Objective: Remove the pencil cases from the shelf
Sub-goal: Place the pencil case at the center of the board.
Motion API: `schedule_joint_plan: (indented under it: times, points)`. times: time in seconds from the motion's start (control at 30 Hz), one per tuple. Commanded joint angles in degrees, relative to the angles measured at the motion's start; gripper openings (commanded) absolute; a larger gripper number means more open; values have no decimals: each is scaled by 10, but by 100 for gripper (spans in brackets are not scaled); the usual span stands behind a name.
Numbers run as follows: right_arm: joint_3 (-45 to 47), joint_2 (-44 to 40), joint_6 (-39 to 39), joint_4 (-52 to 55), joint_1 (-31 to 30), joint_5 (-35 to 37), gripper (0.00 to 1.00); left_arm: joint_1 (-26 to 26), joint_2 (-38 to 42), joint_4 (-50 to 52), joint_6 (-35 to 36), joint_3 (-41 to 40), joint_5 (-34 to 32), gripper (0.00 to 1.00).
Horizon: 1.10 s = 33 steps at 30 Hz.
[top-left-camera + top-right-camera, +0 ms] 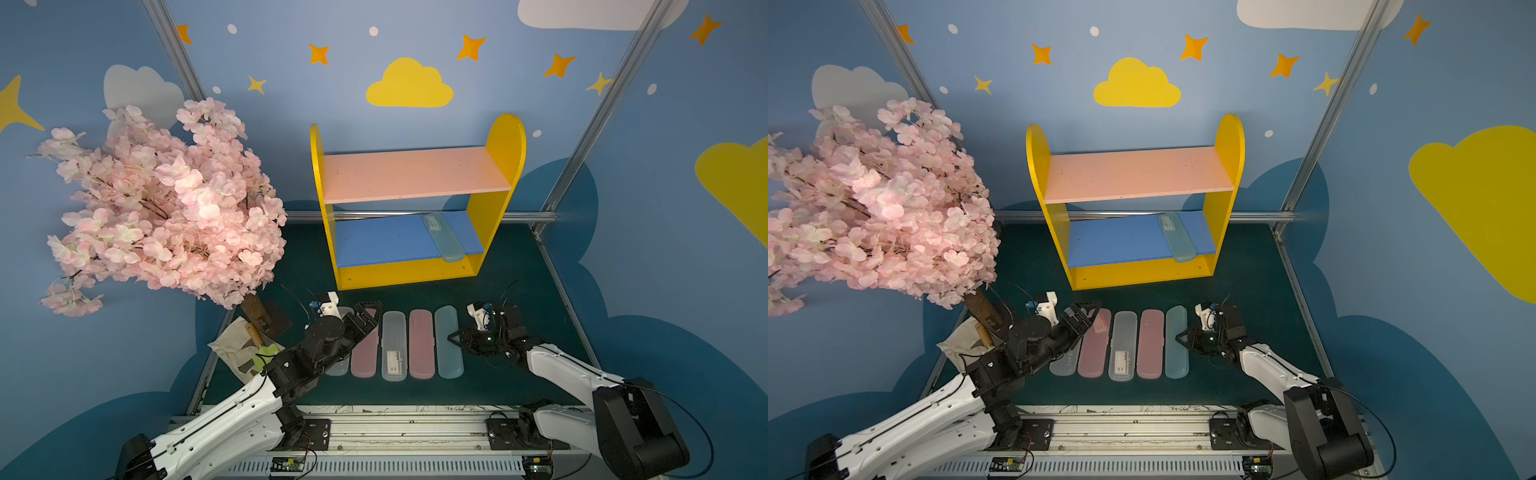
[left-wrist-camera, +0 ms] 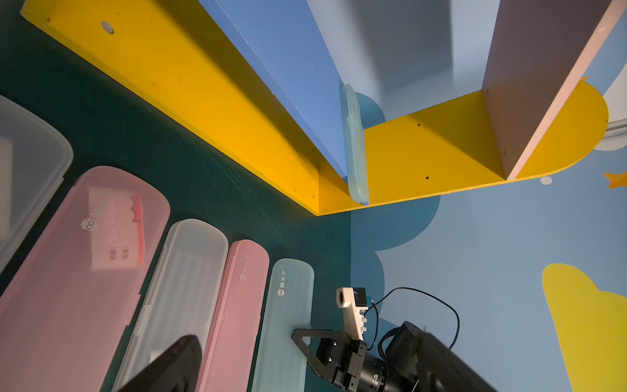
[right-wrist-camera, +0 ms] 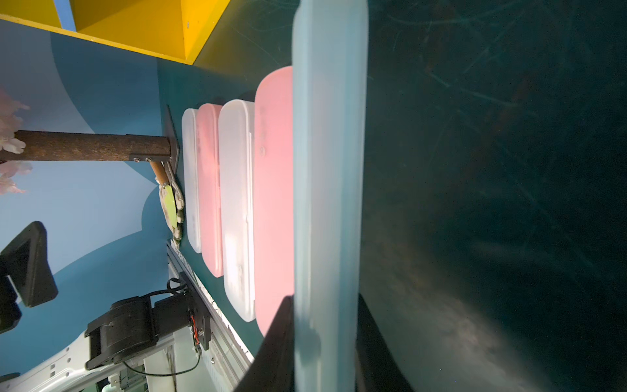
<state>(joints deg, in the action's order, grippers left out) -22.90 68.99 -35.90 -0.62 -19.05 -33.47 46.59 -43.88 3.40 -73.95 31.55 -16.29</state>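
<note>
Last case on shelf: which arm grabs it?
Right, probably: the shelved teal case lies at the blue board's right end, nearer the right gripper, though that must first release the tabled teal case.

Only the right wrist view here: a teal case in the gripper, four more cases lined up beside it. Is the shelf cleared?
Observer: No. A second teal case lies on the blue lower board, its near end overhanging the front edge.
Operator: And the pink board?
Observer: The pink board carries nothing in both top views.
Operator: What about the left gripper?
Observer: The left gripper is open and empty, above the far end of the labelled pink case.
</note>
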Motion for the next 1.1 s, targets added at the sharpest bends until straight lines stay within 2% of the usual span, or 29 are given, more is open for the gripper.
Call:
schedule_joint_plan:
  times: [0.0, 0.47, 0.53, 0.7, 0.8, 1.07]
  points:
    - [3, 12, -8, -31, -5, 1, 17, -3, 8, -3, -3, -10, 2, 100]
    - [5, 44, -20, -54, -12, 6, 18, -5, 20, 5, -6, -13, -1, 100]
    - [5, 45, -19, -52, -12, 6, 23, -5, 21, 6, -8, -13, 0, 100]
    - [3, 41, -13, -34, -12, 11, 44, -4, 21, 5, -7, -13, 1, 100]
    - [0, 31, -6, -13, -12, 21, 53, -5, 19, 4, -7, -12, 3, 100]
    - [-19, 3, 19, 62, -11, 58, 66, -5, 9, -6, -1, -7, 10, 100]
